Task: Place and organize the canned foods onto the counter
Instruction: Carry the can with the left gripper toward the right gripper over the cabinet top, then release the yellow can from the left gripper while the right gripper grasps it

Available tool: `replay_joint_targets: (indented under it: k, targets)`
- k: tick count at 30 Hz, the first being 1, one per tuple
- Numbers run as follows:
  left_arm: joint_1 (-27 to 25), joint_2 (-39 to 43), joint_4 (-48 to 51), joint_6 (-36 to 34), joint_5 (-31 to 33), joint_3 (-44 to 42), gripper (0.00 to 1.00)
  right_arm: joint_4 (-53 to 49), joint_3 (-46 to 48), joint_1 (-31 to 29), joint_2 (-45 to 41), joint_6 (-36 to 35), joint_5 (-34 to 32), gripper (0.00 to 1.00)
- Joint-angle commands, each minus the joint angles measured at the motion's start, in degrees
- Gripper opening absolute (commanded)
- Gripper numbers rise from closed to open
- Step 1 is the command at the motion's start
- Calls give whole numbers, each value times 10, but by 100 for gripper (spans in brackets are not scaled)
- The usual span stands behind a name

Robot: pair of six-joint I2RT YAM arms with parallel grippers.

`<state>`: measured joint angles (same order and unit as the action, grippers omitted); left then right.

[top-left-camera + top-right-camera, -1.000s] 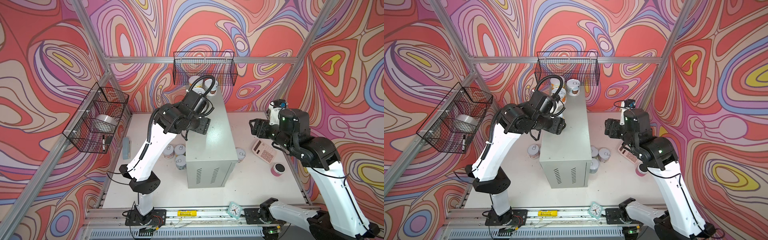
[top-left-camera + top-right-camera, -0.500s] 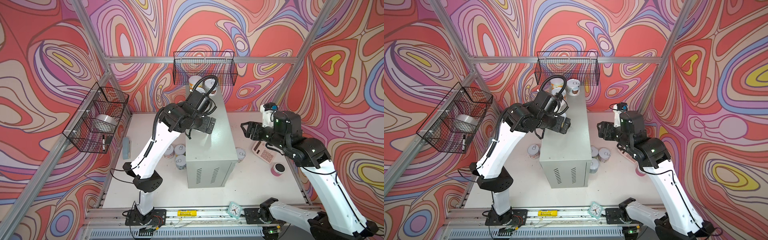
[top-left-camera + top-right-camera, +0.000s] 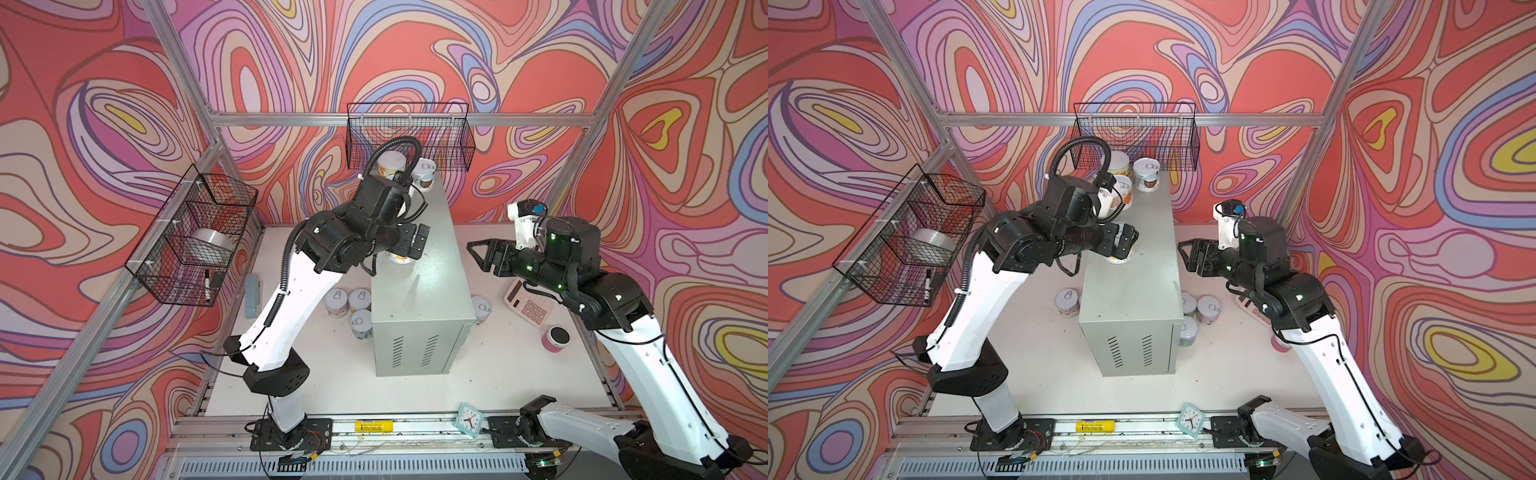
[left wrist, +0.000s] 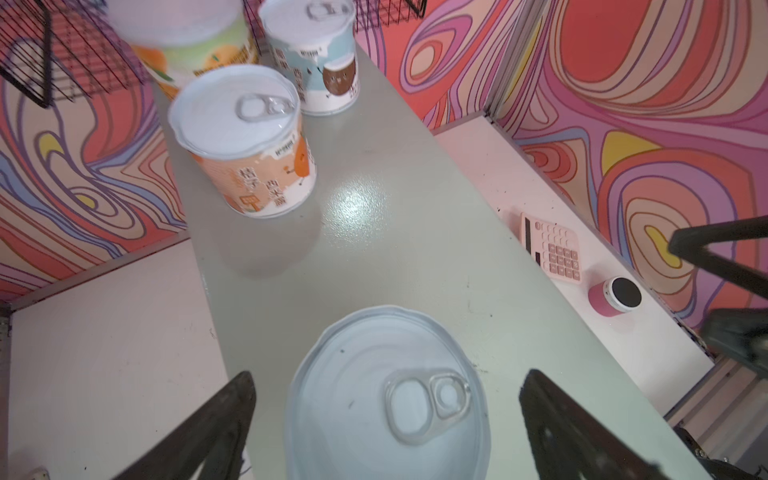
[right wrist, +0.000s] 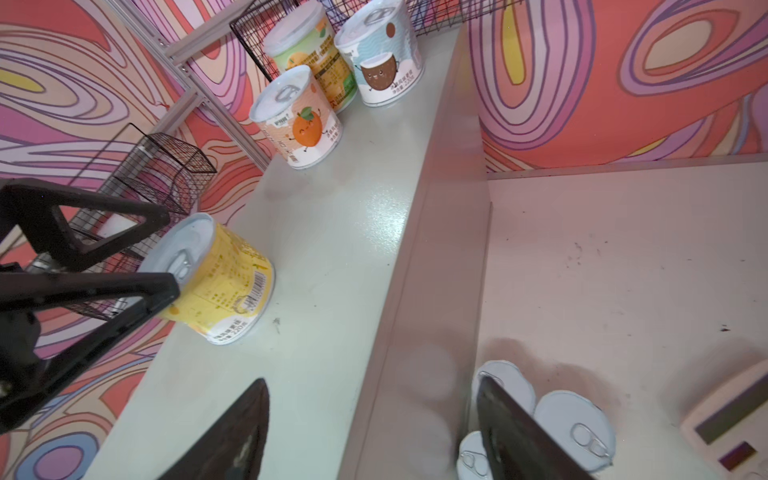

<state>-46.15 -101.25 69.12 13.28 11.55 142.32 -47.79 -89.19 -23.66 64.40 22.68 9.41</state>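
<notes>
Patterned red-and-purple walls enclose a white desk (image 3: 498, 374) that carries a raised grey metal desk (image 3: 432, 291). The yellow-label can (image 5: 224, 282) stands on the grey metal desk, near its left edge at mid-length. It sits directly between the fingers of the left pincer (image 4: 388, 375), whose jaws are spread wide with a gap on each side of the lid. Can axis: vertical, pull-tab lid up, barcode toward the right pincer (image 5: 372, 384). That pincer is open and empty, off the grey metal desk's right edge.

Four upright tins (image 4: 245, 141) stand on the grey bench (image 3: 436, 286): three at its far end, a yellow tin (image 5: 216, 278) mid-top; six below.
</notes>
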Motion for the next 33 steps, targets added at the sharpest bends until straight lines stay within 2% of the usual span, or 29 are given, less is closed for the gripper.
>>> replay_joint_targets:
  k: [1,3,6,11,14,22,33]
  targets:
    - [2,45,-28,-19,41,-17,100,45,4,1,9,3,61,75]
    - [8,73,-41,-20,62,-51,100,51,-4,-1,19,4,74,74]
    - [32,133,-77,-1,58,-146,100,56,-23,-23,40,-3,71,74]
    - [97,256,-194,73,-11,-374,100,41,-74,-114,92,-41,-18,76]
    - [118,294,-222,91,-9,-441,99,36,-106,-150,128,-55,-54,77]
    - [170,338,-244,115,-67,-524,98,36,-167,-211,196,-88,-109,79]
    - [183,340,-255,117,-84,-549,97,-4,-243,-236,278,-109,-157,81]
